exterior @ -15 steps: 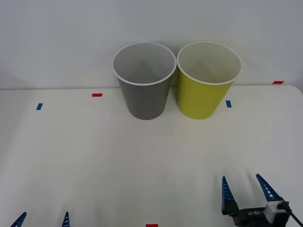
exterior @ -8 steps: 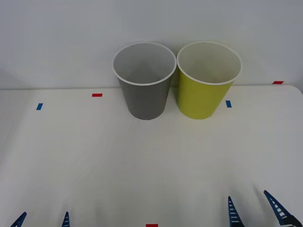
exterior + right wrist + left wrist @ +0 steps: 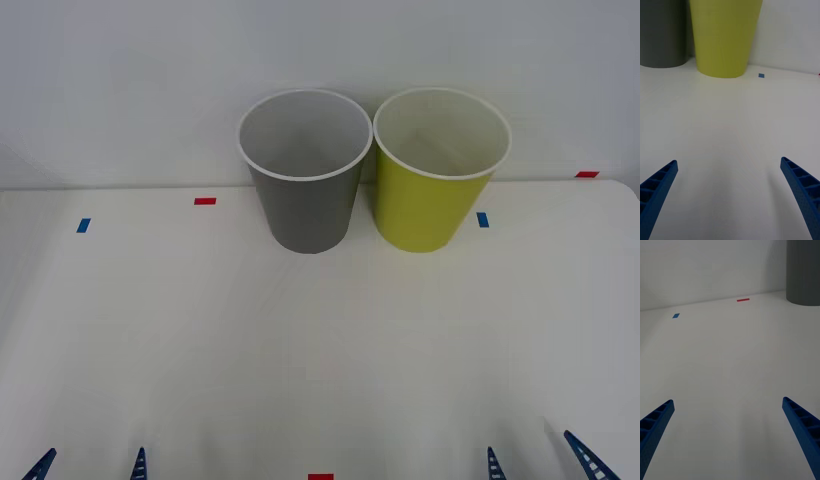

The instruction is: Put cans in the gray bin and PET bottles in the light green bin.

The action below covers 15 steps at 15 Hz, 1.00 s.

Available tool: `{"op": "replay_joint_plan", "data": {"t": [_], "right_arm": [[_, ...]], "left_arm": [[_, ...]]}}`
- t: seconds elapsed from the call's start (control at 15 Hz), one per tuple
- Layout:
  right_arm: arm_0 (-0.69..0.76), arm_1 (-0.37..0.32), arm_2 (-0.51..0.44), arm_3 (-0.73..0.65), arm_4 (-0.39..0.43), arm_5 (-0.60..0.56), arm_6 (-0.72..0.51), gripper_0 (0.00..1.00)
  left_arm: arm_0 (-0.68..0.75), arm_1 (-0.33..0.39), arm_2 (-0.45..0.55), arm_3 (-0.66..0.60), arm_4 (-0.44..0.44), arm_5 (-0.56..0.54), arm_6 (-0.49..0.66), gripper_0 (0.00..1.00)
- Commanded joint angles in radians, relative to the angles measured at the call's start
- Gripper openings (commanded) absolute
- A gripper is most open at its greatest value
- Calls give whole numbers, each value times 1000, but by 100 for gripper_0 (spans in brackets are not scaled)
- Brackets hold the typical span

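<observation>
Front view, your stock at this moment: the gray bin (image 3: pixel 305 170) stands upright at upper centre of the frame on the white table (image 3: pixel 300 340), and the light green bin (image 3: pixel 441 168) stands upright just to its right, the two white rims all but touching. Both bins sit at the table's far edge against the pale wall. You also have small tape marks on the tabletop: a red mark (image 3: pixel 205 201) and a blue mark (image 3: pixel 83 225) to the left of the gray bin, a blue mark (image 3: pixel 483 219) just right of the light green bin, a red mark (image 3: pixel 587 174) at the far right edge, and a red mark (image 3: pixel 320 477) at bottom centre. Your left gripper (image 3: pixel 90 465) shows as two blue tips in the lower left corner, spread apart and holding nothing; your right gripper (image 3: pixel 540 460) shows the same way in the lower right corner, spread and unloaded. Right wrist view: the blue fingers (image 3: pixel 657 187) sit wide at the bottom corners over bare table, both bins in the upper left of the frame. Left wrist view: the fingers (image 3: pixel 655 423) likewise stand wide, with the gray bin's wall in the upper right corner.
</observation>
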Motion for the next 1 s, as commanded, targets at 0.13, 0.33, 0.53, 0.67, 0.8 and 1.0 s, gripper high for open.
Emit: {"op": "replay_joint_plan", "data": {"t": [0.13, 0.33, 0.53, 0.67, 0.8, 1.0], "right_arm": [[5, -2, 1, 1, 2, 0, -4, 95], [5, -2, 1, 1, 2, 0, -4, 95], [5, -2, 1, 1, 2, 0, -4, 95], [5, -2, 1, 1, 2, 0, -4, 95], [5, -2, 1, 1, 2, 0, -4, 94], [5, -2, 1, 1, 2, 0, -4, 95]], "left_arm": [[0, 0, 0, 0, 0, 0, 0, 100], [0, 0, 0, 0, 0, 0, 0, 100], [0, 0, 0, 0, 0, 0, 0, 100], [0, 0, 0, 0, 0, 0, 0, 100], [0, 0, 0, 0, 0, 0, 0, 100], [0, 0, 0, 0, 0, 0, 0, 100]]}}
